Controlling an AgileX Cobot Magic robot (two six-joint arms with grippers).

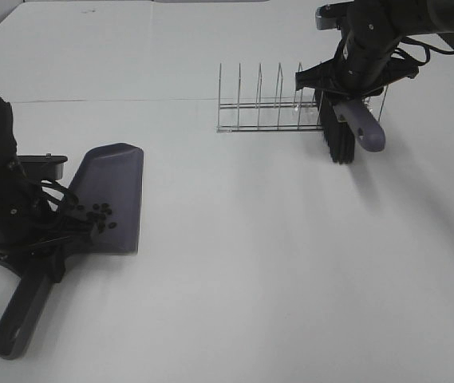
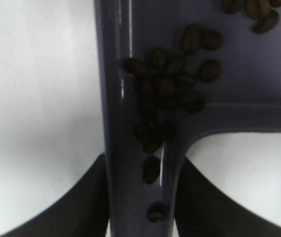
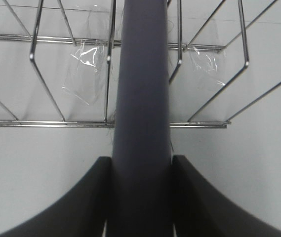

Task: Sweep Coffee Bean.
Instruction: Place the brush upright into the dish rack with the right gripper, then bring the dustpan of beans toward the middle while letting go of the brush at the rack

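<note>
Our left claw (image 2: 141, 190) is clamped on the pan's (image 1: 119, 171) handle at 8 o'clock on the table (image 1: 274, 287). The right claw (image 3: 140, 170) is clamped on the brush (image 1: 341, 136) at 2 o'clock, by the rack's (image 1: 258, 108) end. The beans (image 2: 172, 89) lie in the pan's rear, with some down the handle groove. If we tip it handle-low, we judge they'd spill out. The bristles could snag a rack wire. We count one pan, one brush, one rack, and roughly twenty beans.
</note>
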